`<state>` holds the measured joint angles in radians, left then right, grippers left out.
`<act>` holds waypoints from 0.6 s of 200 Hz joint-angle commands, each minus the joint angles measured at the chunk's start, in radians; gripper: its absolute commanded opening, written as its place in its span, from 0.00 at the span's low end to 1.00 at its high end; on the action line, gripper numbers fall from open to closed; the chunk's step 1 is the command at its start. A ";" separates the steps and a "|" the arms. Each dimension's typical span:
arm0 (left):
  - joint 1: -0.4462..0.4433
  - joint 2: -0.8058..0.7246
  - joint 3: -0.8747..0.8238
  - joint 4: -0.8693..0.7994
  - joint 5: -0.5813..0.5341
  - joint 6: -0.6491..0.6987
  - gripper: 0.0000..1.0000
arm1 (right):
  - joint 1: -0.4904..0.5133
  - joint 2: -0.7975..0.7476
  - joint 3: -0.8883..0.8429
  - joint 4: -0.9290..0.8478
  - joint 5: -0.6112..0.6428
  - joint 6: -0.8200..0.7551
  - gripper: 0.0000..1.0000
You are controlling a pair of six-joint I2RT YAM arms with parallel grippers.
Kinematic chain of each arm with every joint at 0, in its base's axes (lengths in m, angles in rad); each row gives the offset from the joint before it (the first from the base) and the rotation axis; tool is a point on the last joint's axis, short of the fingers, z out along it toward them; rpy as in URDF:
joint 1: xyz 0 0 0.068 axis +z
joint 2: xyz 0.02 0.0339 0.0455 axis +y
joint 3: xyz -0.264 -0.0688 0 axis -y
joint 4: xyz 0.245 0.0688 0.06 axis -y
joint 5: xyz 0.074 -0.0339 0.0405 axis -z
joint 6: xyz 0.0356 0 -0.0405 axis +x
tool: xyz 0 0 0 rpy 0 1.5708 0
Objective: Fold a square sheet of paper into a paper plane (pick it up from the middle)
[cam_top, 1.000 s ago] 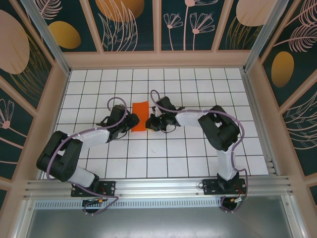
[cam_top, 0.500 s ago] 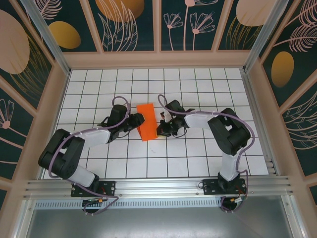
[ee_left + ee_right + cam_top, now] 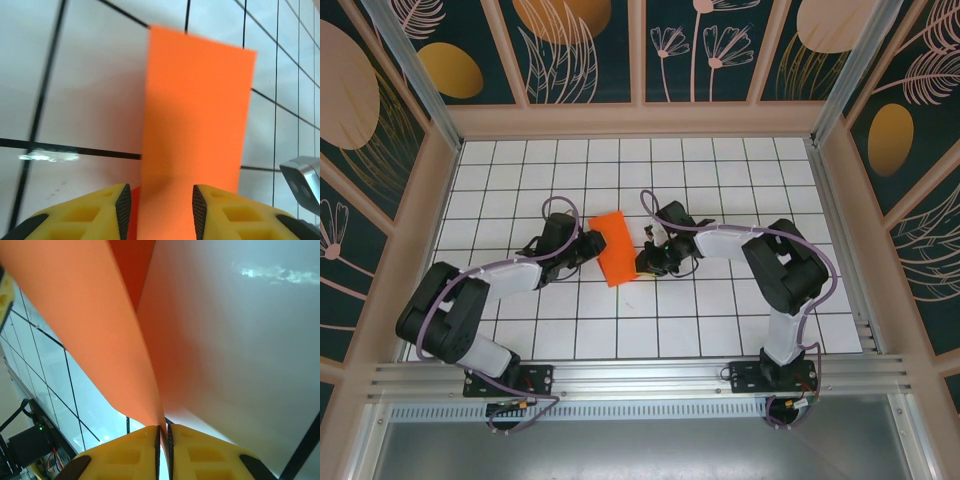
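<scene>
The square sheet of paper (image 3: 616, 247), bright orange, lies folded into a long rectangle near the middle of the white grid table, tilted, with one layer lifted. My left gripper (image 3: 588, 243) is at its left side. In the left wrist view the paper (image 3: 195, 125) runs up from between and beneath my open left gripper (image 3: 161, 200), whose yellow fingers (image 3: 100, 210) do not pinch it. My right gripper (image 3: 638, 262) is at the sheet's near right corner. In the right wrist view it (image 3: 163, 432) is shut on the thin edge of the paper (image 3: 100, 315).
The white grid table (image 3: 720, 320) is fenced by wooden walls (image 3: 630, 120) at the back and both sides. An aluminium rail (image 3: 640, 375) carries both arm bases at the near edge. Open grid cells lie all round the paper.
The right gripper has drawn its edge of the sheet to the right and nearer. The paper went from a narrow strip to a wider tilted rectangle. The left gripper shifted slightly right.
</scene>
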<state>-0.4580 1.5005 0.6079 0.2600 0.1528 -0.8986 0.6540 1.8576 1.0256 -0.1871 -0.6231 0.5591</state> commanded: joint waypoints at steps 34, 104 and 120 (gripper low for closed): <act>0.005 -0.035 -0.055 0.145 0.107 0.008 0.40 | -0.004 0.003 0.016 0.054 -0.023 0.032 0.18; 0.004 0.126 -0.011 0.154 0.163 0.006 0.31 | -0.001 -0.012 0.008 0.097 -0.026 0.071 0.15; 0.004 0.146 -0.004 0.139 0.158 0.010 0.30 | 0.001 -0.014 0.014 0.107 -0.032 0.080 0.13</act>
<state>-0.4564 1.6192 0.5701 0.3988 0.2928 -0.8955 0.6540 1.8576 1.0256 -0.1146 -0.6308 0.6132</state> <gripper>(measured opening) 0.308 0.138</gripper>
